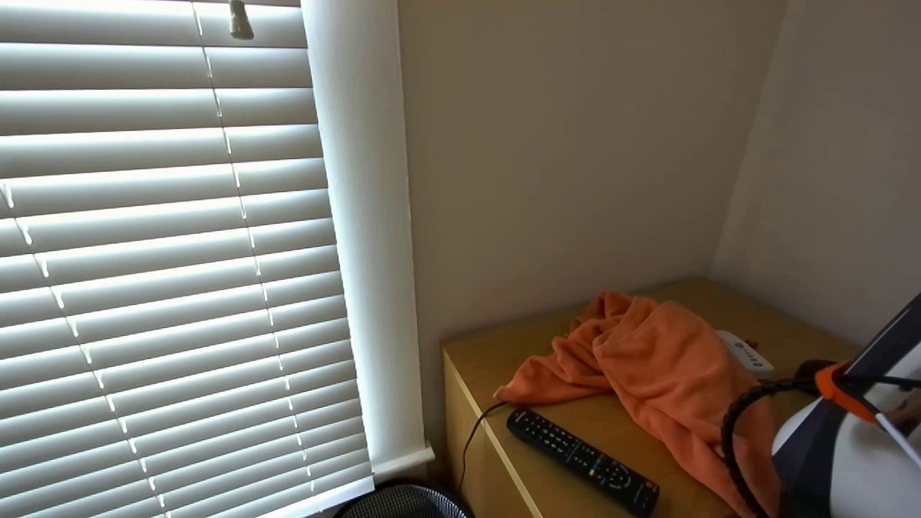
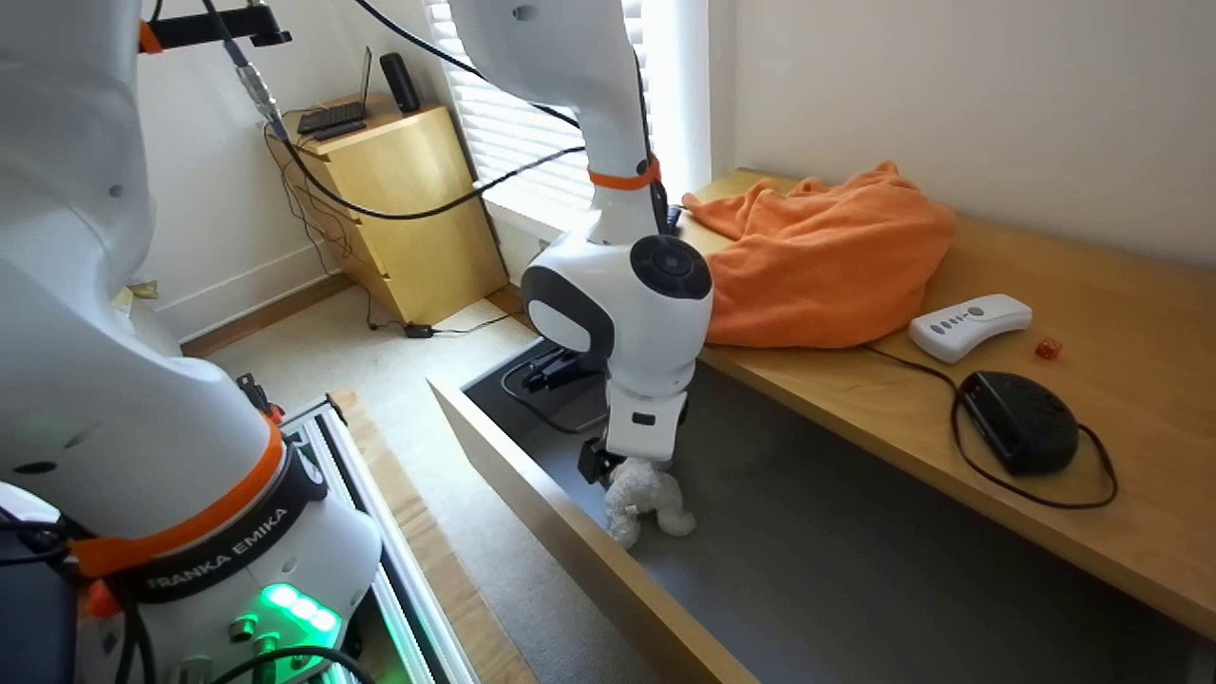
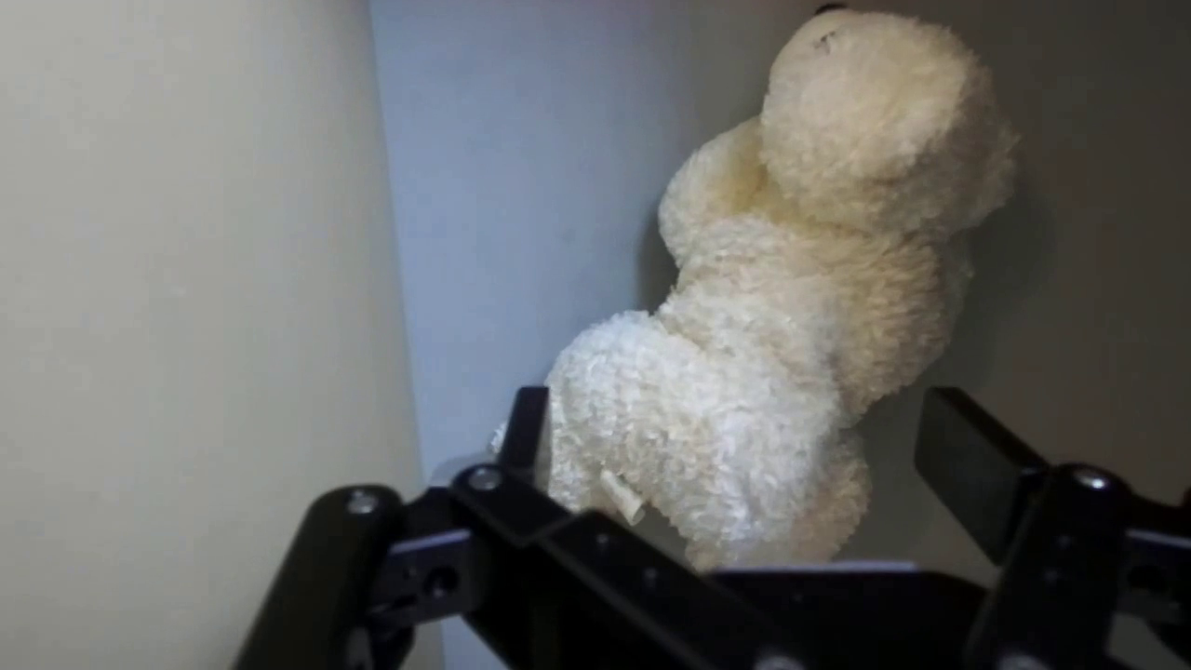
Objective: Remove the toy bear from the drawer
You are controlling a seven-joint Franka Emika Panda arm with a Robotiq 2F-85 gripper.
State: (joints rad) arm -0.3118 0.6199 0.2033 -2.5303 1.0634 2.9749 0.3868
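Note:
A fluffy white toy bear (image 2: 648, 496) lies inside the open drawer (image 2: 807, 560), near its front panel. In the wrist view the bear (image 3: 772, 316) lies aslant, head at the top right and rump between my fingers. My gripper (image 3: 749, 442) is open around the rump. The left finger is right beside the fur, and I cannot tell if it touches. A gap shows between the bear and the right finger. In an exterior view my gripper (image 2: 627, 461) reaches down into the drawer and partly hides the bear. Neither bear nor gripper shows in the remaining exterior view.
The drawer's front panel (image 2: 570, 537) stands close to the gripper. A black cable (image 2: 551, 413) lies at the drawer's far end. The dresser top holds an orange cloth (image 2: 826, 256), a white remote (image 2: 969, 326), a black device (image 2: 1018, 423) and a black remote (image 1: 583, 460).

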